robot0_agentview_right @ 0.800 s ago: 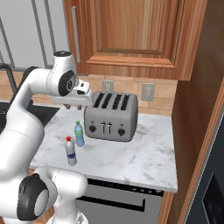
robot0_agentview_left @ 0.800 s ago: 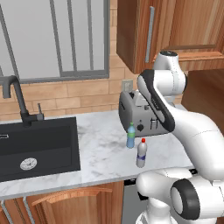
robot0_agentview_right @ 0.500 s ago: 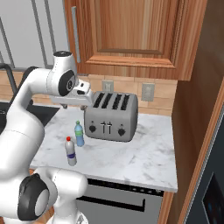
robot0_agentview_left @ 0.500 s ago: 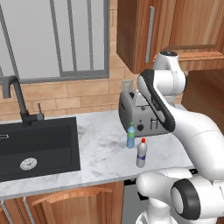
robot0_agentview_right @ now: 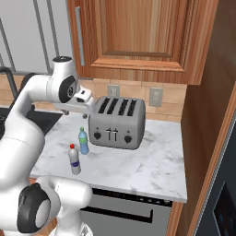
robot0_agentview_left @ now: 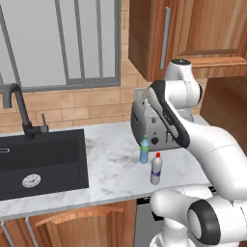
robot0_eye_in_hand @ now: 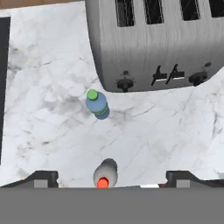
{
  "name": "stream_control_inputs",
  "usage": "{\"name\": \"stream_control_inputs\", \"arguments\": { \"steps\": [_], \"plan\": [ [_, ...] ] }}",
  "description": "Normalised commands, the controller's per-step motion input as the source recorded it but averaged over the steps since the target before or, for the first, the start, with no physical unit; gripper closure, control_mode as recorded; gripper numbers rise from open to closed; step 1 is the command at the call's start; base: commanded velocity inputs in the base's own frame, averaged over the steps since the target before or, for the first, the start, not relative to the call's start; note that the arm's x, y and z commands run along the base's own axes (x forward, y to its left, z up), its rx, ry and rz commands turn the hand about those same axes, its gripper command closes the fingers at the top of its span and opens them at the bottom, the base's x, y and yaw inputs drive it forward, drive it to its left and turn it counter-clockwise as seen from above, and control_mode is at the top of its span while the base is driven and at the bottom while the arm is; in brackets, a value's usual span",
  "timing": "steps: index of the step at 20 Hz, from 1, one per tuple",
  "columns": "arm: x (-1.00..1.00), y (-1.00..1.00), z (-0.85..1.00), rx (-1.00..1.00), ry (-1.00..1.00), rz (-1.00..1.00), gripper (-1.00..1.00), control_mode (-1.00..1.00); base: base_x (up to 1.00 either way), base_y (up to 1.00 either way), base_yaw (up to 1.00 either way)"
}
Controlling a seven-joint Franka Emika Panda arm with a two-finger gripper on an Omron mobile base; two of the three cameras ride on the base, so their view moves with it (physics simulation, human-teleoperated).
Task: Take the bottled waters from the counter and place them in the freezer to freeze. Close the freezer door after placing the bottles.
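Note:
Two bottled waters stand upright on the marble counter (robot0_agentview_left: 111, 159) in front of the toaster. One is the green-capped bottle (robot0_agentview_left: 144, 149) (robot0_agentview_right: 83, 141) (robot0_eye_in_hand: 97, 103). The red-capped bottle (robot0_agentview_left: 155, 169) (robot0_agentview_right: 73, 159) (robot0_eye_in_hand: 105, 173) stands nearer the counter's front edge. My gripper (robot0_agentview_right: 76, 107) (robot0_eye_in_hand: 112, 178) hangs high above them and looks straight down. It is open with nothing between its fingers, and the red cap lies between the two fingertips (robot0_eye_in_hand: 43, 177) in the hand view. A strip of the slate-grey freezer door (robot0_agentview_right: 227, 184) shows at the far right, its outer face with the dark display toward me.
A steel four-slot toaster (robot0_agentview_left: 150, 126) (robot0_agentview_right: 117, 122) (robot0_eye_in_hand: 153, 43) stands at the back of the counter, close behind the green-capped bottle. The black sink (robot0_agentview_left: 38, 159) and its faucet (robot0_agentview_left: 17, 108) are to the left. Wooden wall cabinets (robot0_agentview_right: 138, 37) hang overhead, and a dishwasher (robot0_agentview_right: 124, 212) sits below the counter.

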Motion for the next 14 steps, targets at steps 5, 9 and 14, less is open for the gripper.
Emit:
{"name": "stream_control_inputs", "arguments": {
  "steps": [5,9,14],
  "plan": [
    [-0.05,0.8,-0.23,0.05,-0.08,-0.43,-1.0,-1.0,0.0,0.0,0.0],
    [-0.02,0.61,-0.38,0.05,-0.18,-0.5,-1.0,-1.0,0.0,0.0,0.0],
    [0.0,0.38,-0.59,0.0,-0.18,-0.54,-1.0,-1.0,0.0,0.0,0.0]
  ]
}}
